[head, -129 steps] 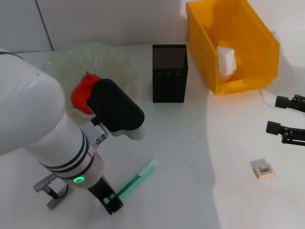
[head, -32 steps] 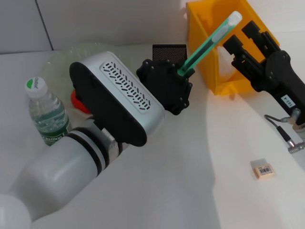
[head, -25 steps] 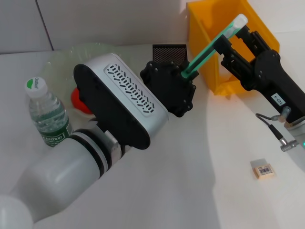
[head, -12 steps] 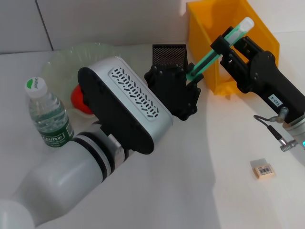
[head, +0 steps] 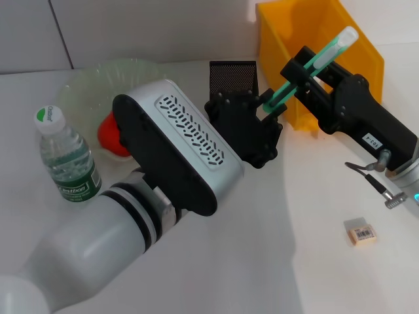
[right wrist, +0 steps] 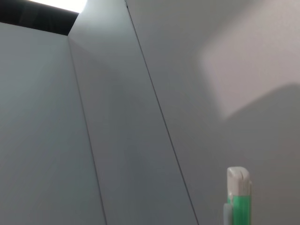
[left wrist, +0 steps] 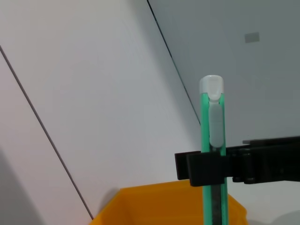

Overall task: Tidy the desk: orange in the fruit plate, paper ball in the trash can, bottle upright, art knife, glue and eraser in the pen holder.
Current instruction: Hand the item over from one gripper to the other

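My left gripper (head: 267,103) is shut on the lower end of the green art knife (head: 308,64) and holds it tilted in the air in front of the black mesh pen holder (head: 232,73). My right gripper (head: 313,69) is open, with one finger on each side of the knife's upper half. The knife also shows in the left wrist view (left wrist: 211,136), crossed by a black finger (left wrist: 201,168), and in the right wrist view (right wrist: 238,197). The eraser (head: 361,232) lies on the table at the right. The bottle (head: 65,160) stands upright at the left. The orange (head: 111,131) lies in the fruit plate (head: 91,82). The glue is out of view.
The yellow bin (head: 294,26) stands at the back right, behind my right arm; its inside is mostly hidden. My large left forearm (head: 170,154) crosses the middle of the table and hides much of it.
My left arm picked the knife off the table and raised it towards the right. My right gripper came in from the right, and its fingers now straddle the knife.
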Motion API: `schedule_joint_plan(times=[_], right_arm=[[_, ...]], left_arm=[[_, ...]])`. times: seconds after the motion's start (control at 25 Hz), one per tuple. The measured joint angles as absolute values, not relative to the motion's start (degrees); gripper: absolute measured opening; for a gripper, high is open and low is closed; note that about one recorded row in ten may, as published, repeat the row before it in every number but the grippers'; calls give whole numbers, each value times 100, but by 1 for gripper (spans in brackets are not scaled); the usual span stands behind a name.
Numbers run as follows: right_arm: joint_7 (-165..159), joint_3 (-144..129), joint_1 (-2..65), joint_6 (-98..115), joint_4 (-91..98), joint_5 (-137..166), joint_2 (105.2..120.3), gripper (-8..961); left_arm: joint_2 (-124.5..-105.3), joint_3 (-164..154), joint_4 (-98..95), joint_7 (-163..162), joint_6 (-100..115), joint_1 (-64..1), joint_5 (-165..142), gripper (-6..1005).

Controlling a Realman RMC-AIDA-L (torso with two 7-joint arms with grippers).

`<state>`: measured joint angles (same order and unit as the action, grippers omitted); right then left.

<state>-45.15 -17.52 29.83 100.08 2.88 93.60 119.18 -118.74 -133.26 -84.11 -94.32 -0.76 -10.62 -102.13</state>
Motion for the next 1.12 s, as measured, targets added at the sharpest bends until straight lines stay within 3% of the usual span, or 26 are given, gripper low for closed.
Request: schedule_joint_plan(times=[1.12], right_arm=[[-4806,-1902,2922,10029,651,9425,11918,258]], left_arm=[[-11865,-13262,-8467,-9440,-40,-1042,-10195,216]])
